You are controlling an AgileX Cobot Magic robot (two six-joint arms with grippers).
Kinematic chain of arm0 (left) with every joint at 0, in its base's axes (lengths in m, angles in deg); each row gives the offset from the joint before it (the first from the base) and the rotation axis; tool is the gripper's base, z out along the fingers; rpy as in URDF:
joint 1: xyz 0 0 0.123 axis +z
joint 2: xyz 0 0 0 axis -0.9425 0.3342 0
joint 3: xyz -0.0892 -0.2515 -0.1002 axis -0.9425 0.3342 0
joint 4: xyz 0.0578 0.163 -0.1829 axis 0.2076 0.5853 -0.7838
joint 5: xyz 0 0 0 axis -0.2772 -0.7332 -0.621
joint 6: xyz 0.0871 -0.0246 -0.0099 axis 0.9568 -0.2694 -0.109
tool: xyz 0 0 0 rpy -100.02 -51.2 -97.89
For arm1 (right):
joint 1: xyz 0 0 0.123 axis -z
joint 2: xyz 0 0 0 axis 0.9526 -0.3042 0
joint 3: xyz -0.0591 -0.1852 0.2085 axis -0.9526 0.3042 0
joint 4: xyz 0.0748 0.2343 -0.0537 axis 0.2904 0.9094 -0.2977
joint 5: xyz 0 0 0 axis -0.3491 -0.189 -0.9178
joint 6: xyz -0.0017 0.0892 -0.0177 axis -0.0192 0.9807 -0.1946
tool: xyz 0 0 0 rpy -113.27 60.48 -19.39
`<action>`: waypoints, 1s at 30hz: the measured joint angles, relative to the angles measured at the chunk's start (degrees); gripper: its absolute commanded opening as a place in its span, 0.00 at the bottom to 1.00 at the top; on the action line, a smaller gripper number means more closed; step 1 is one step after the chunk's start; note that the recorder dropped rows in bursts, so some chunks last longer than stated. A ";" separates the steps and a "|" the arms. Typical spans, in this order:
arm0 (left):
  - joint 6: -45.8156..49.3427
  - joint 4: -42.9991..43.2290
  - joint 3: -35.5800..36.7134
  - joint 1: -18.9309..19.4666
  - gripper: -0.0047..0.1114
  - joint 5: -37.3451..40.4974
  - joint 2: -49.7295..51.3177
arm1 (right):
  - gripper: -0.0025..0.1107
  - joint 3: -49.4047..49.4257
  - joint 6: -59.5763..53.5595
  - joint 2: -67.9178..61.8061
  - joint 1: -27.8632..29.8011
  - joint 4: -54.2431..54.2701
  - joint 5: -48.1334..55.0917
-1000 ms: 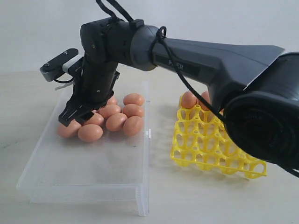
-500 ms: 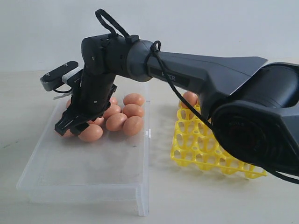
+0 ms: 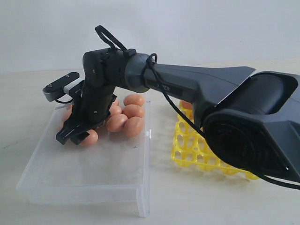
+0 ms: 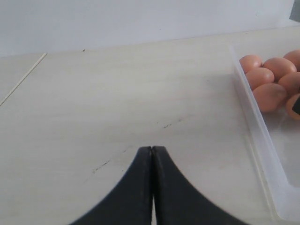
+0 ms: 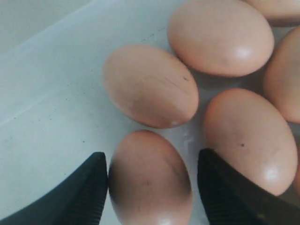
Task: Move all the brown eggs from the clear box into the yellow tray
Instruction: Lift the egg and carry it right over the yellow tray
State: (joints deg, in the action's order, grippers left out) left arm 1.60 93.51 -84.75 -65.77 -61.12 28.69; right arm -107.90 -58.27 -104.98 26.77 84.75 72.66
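Observation:
Several brown eggs (image 3: 127, 119) lie clustered at the far end of the clear box (image 3: 93, 173). My right gripper (image 3: 72, 135) reaches across into the box and stands open, low over the nearest egg (image 5: 151, 180). One finger touches that egg's side; the other finger (image 5: 225, 192) stands a little off it. The yellow tray (image 3: 197, 150) sits to the right of the box, mostly hidden by the arm, with one egg (image 3: 186, 104) showing at its far edge. My left gripper (image 4: 153, 149) is shut and empty above bare table, beside the box wall (image 4: 262, 154).
The near half of the clear box holds nothing. A small latch tab (image 3: 149, 134) juts from the box's right wall. The right arm's bulky base (image 3: 253, 131) fills the right foreground. Other eggs (image 5: 220, 35) crowd close around the grasped-at one.
My right gripper has come down and forward onto the nearest egg in the box, its fingers now on either side. The arm has dropped lower across the tray.

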 measured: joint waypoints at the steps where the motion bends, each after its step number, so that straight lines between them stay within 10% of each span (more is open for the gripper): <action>1: 0.00 0.00 0.00 0.00 0.04 0.00 0.00 | 0.52 0.00 0.00 -0.24 0.00 0.00 -0.21; 5: 0.00 0.00 0.00 0.00 0.04 0.00 0.00 | 0.43 0.00 0.00 -1.15 0.00 -0.11 -0.67; 9: 0.00 0.00 0.00 0.00 0.04 0.00 0.00 | 0.02 0.00 0.00 -1.46 0.00 -0.11 -0.87; 30: 0.00 0.00 0.00 0.00 0.04 0.00 0.00 | 0.02 0.00 -7.20 12.87 -1.54 9.30 -4.39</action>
State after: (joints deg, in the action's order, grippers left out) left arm 1.60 93.51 -84.75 -65.77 -61.12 28.69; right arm -107.90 -65.47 -92.11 25.24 94.04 68.27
